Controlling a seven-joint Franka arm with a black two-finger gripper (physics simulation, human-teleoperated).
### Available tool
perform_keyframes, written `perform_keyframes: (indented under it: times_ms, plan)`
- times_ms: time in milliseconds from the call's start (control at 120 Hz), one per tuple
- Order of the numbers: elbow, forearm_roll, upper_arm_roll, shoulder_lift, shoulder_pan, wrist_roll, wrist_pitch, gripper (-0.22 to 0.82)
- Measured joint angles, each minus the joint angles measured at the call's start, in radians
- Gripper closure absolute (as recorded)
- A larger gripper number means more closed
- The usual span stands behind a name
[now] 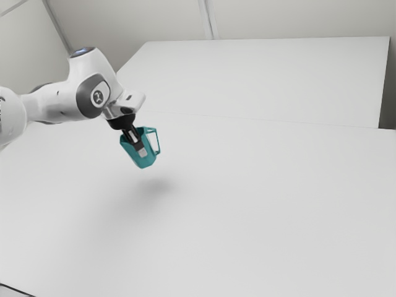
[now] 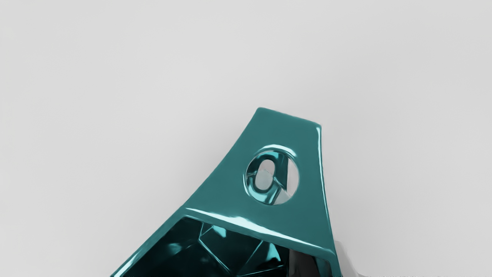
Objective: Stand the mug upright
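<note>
In the exterior view my gripper [image 1: 139,146] points down at a slant, shut on the side wall of the teal mug [image 1: 146,161]. The mug hangs in the air above the table, tilted, its handle toward the exterior view's right and its shadow beneath it. Seen from the wrist, the mug [image 2: 230,181] shows its dark open mouth and the handle side with a round hole. There the gripper [image 2: 326,266] has one dark finger inside the mug and a pale one outside, the wall between them.
A wide white table [image 1: 260,216] lies under the arm and mug. A pale panel [image 1: 266,80] stands behind it, near the back wall. A dark cable [image 1: 17,290] runs across the exterior view's lower left corner.
</note>
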Motion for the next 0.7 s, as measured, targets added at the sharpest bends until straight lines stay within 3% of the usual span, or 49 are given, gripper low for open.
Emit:
perform_keyframes:
  times_ms: [275, 700]
  plan:
    - [-0.099, 0.097, -0.009, 0.009, 0.003, -0.206, 0.183, 0.75]
    - [-0.149, 0.087, -0.008, 0.065, 0.017, -0.388, 0.249, 0.75]
